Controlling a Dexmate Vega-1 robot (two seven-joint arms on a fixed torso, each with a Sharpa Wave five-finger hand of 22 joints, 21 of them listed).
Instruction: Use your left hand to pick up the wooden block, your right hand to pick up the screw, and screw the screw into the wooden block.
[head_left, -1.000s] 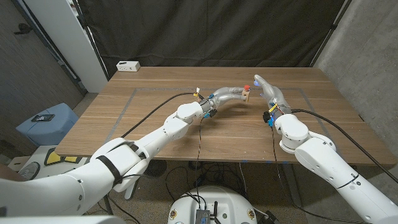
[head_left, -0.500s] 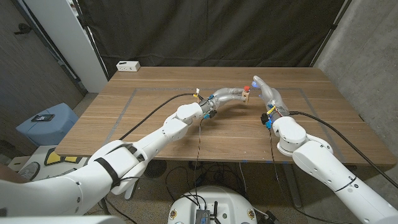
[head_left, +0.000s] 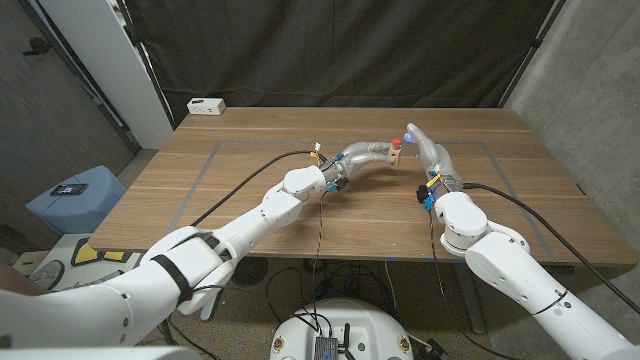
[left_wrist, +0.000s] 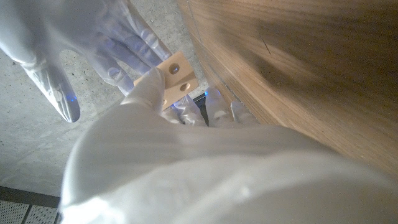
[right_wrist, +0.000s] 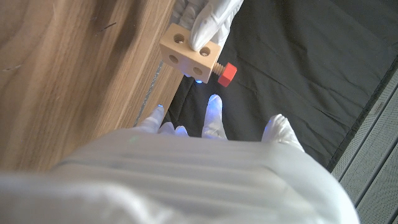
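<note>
Screw (right_wrist: 226, 73) in wooden block (right_wrist: 189, 52) (partway)

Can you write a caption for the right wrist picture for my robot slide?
Left hand holds the wooden block with the red screw in it; right hand open nearby.

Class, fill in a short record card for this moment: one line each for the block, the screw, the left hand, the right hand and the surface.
block: wooden block with round holes, held above the table
screw: red-headed screw sticking out of one side of the block
left hand: left hand holds the block
right hand: right hand beside the block, fingers spread, holding nothing
surface: wooden table
</note>
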